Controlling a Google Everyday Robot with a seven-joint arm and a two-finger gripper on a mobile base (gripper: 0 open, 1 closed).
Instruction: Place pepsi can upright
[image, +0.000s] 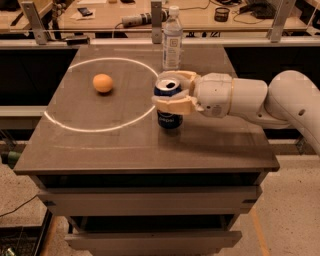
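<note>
The blue pepsi can stands upright on the dark table, just right of the white circle's rim, with its silver top and opening facing up. My gripper comes in from the right on a white arm. Its two cream fingers lie one in front of and one behind the can's upper half, shut on it. The can's base looks to be on the tabletop.
An orange lies inside the white circle at the left. A clear plastic water bottle stands just behind the can and gripper. Cluttered benches run along the back. The table's front edge is near.
</note>
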